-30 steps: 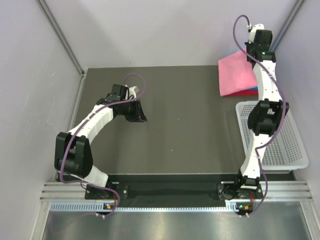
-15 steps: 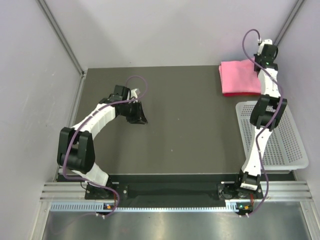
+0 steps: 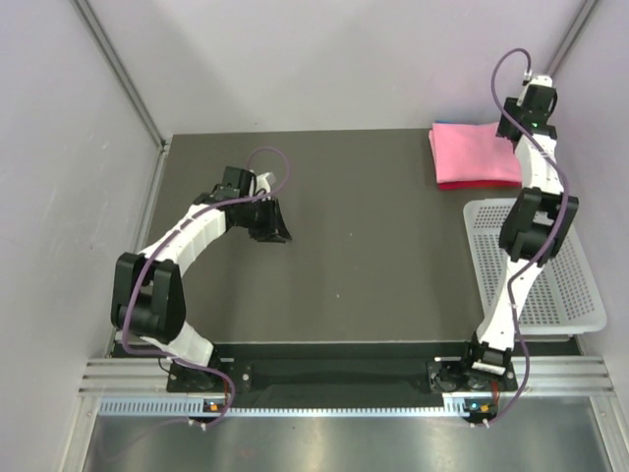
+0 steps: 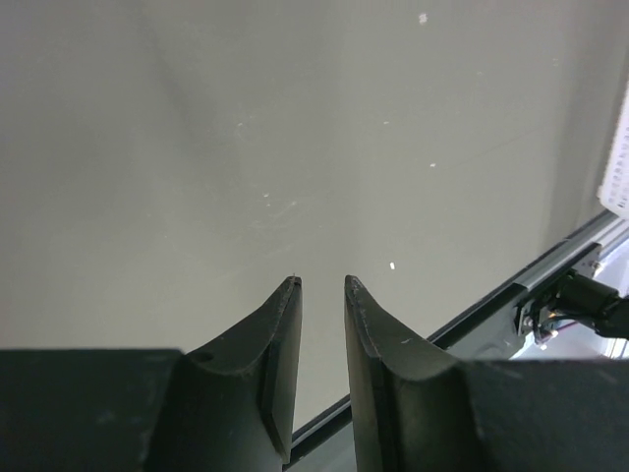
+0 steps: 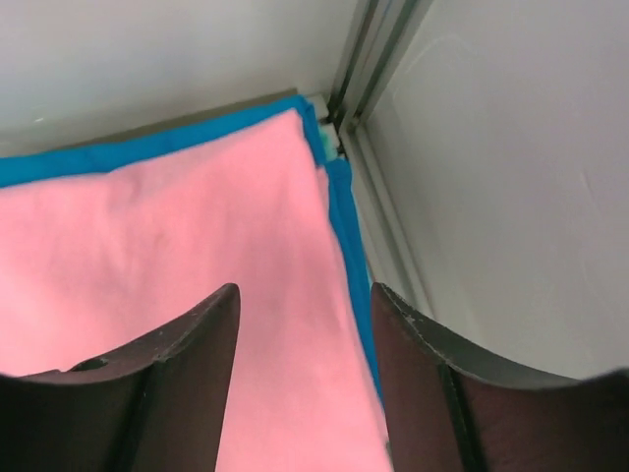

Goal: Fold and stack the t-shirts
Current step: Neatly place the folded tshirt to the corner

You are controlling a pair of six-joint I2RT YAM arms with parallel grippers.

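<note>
A folded light pink t-shirt [image 3: 477, 154] [image 5: 167, 256] lies flat in the table's far right corner. It tops a bright blue t-shirt [image 5: 346, 236], of which only the edges show along its far and right sides. My right gripper [image 3: 531, 110] [image 5: 305, 295] hovers over the pink shirt's far right corner. Its jaws stand open with nothing between them. My left gripper [image 3: 276, 226] [image 4: 322, 280] hangs low over bare table at the middle left. A narrow gap separates its fingers, and nothing is in it.
A white mesh basket [image 3: 555, 285] [image 4: 619, 147] stands at the right edge of the dark table [image 3: 373, 226], just near of the shirt stack. Grey walls close in the back and both sides; a metal corner post [image 5: 369, 59] rises right behind the stack.
The right gripper has laid the pink shirt flat on the stack, let go and opened, shifting toward the far right corner. The left arm has stayed put.
</note>
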